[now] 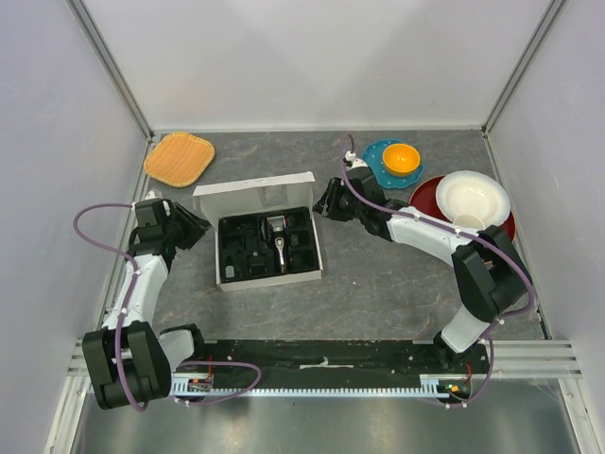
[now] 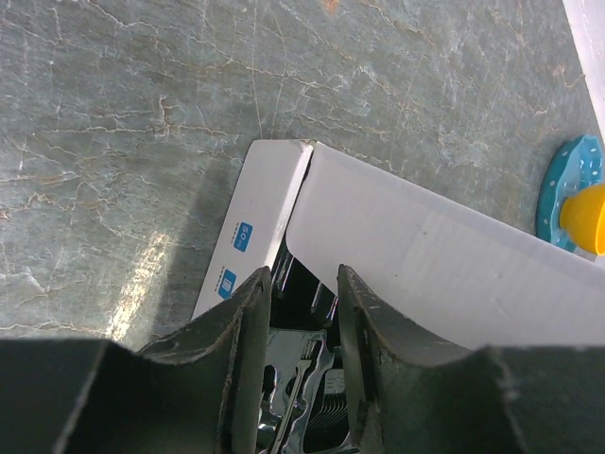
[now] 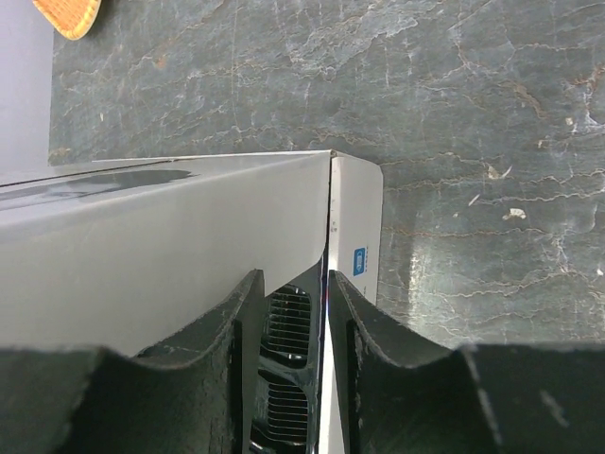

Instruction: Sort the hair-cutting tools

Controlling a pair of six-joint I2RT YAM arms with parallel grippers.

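The black-and-silver clipper (image 1: 280,240) lies in the black moulded tray of the open white box (image 1: 253,194), with black comb guards (image 1: 241,248) in pockets beside it. My left gripper (image 1: 196,227) sits at the box's left wall; in the left wrist view (image 2: 298,307) it is open and empty above a thin brush (image 2: 302,371) and a ribbed guard (image 2: 330,410). My right gripper (image 1: 324,200) is at the box's back right corner; in the right wrist view (image 3: 326,298) it is open and straddles the thin right wall, over ribbed guards (image 3: 286,326). No cable can be made out.
An orange woven dish (image 1: 180,158) lies back left. A teal plate (image 1: 378,165) with a yellow cup (image 1: 401,158) and a red plate (image 1: 425,194) under a white bowl (image 1: 473,197) stand back right. The raised box lid (image 2: 444,255) stands behind the tray.
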